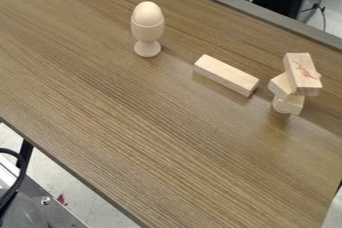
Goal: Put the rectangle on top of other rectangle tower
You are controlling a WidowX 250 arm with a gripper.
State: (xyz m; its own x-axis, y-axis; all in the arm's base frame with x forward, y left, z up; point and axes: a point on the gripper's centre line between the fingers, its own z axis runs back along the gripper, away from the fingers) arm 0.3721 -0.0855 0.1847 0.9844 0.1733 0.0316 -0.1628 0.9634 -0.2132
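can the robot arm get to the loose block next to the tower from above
Probably yes: the loose block lies flat on the table with nothing on it, away from the wooden egg on its stand. Its right end sits close to the tower, though.

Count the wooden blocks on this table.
4 visible: a lone block near mid-table and, stacked at the right, a top block, middle block and bottom block. Another may hide behind.

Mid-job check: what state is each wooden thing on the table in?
Loose rectangle: lying on its long side, apart from the tower, not yet stacked.
Rectangle tower: standing, its blocks turned at differing angles.
Tower's top block: lying flat, red marks on its upper face.
Egg: seated in the cup.
Egg cup: upright, holding the egg.
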